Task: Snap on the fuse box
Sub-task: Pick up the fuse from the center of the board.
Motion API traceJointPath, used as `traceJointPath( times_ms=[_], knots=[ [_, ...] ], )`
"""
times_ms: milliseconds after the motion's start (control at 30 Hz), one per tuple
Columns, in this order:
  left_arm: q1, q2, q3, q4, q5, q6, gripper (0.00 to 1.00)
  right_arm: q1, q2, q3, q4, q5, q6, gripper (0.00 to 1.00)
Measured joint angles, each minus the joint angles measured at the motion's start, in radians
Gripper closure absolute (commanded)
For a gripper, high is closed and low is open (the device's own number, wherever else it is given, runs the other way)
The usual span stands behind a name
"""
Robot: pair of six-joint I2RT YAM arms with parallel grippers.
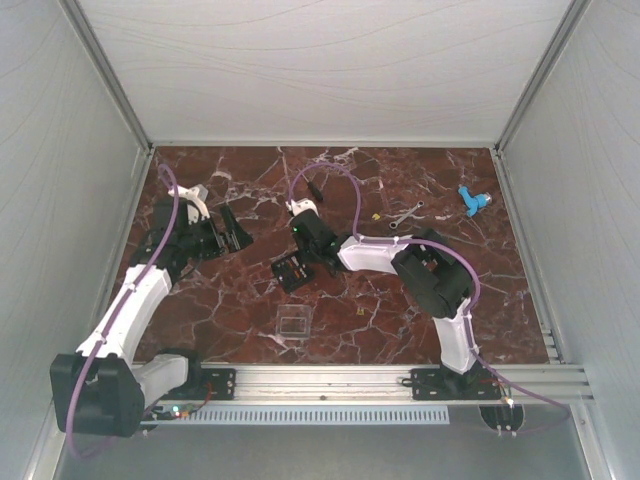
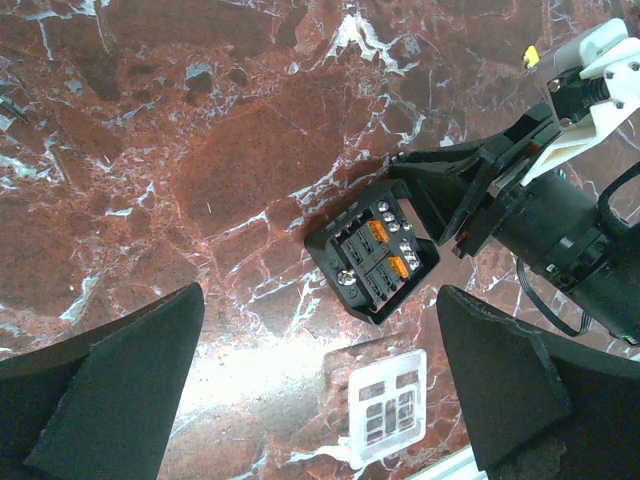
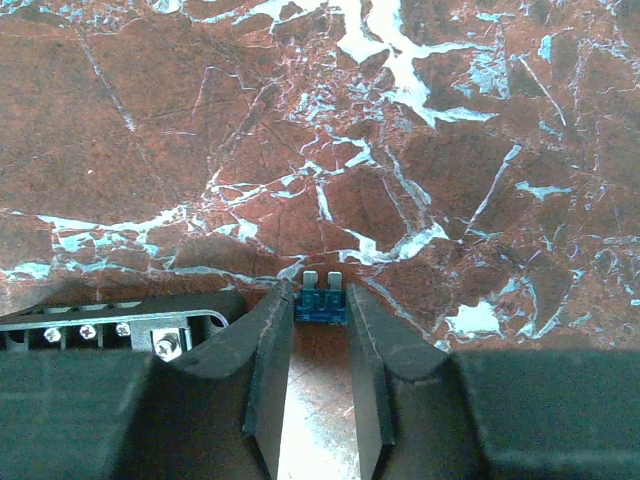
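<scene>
Fuse box [image 2: 372, 262] lies face up on table [image 1: 400, 320], clear lid [image 2: 388, 405] near. Right gripper [image 3: 320, 335] pinches blue fuse [image 3: 321, 303] just beside box, probably to seat it in slot. Left gripper [image 1: 230, 232] spread, hangs well apart, giving camera view.

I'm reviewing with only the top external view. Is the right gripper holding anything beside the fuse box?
Observer: Yes, the right wrist view shows the right gripper pinching a small blue blade fuse between its fingertips.
Reviewer: Are any fuses seated in the fuse box?
Observer: The left wrist view shows two orange fuses in its slots.
Reviewer: And the left gripper?
Observer: Open and empty, its fingers spread wide.
</scene>
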Motion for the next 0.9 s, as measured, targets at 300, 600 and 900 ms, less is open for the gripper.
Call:
traceJointPath(
  times_ms=[300, 600, 900],
  knots=[
    [0.005, 0.011, -0.002, 0.005, 0.019, 0.0, 0.0, -0.027, -0.033, -0.039, -0.007, -0.033, -0.001, 0.81],
    [0.005, 0.023, -0.002, 0.011, 0.048, 0.0, 0.0, -0.09, -0.141, -0.116, -0.164, -0.088, -0.046, 0.81],
    [0.006, 0.029, -0.002, 0.018, 0.065, 0.0, 0.0, -0.122, -0.193, -0.133, -0.331, -0.168, -0.078, 0.71]
  ],
)
